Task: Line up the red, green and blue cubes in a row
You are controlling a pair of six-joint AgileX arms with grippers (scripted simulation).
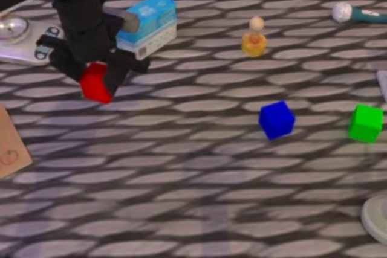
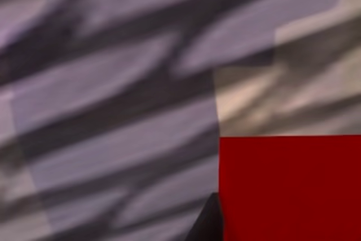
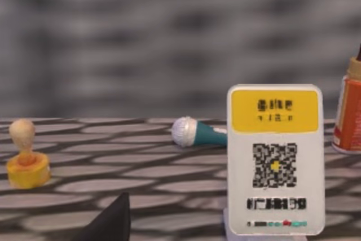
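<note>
1. While the right arm stays out of the top view, the left gripper (image 1: 97,80) hangs over the tabletop's (image 1: 181,209) left rear, jaws clenched on the small matte bright-red cube (image 1: 97,83), beside a light-blue and white printed box (image 1: 148,22).
2. Well to the right, the deep-blue cube (image 1: 277,119) and the bright-green cube (image 1: 366,122) rest apart on the tabletop.
3. Whether the right jaws are clenched or released, I cannot tell.

QR sign (image 3: 275,162) | teal microphone (image 3: 197,132) | yellow stamp (image 3: 26,162) | orange bottle (image 3: 350,111)
</note>
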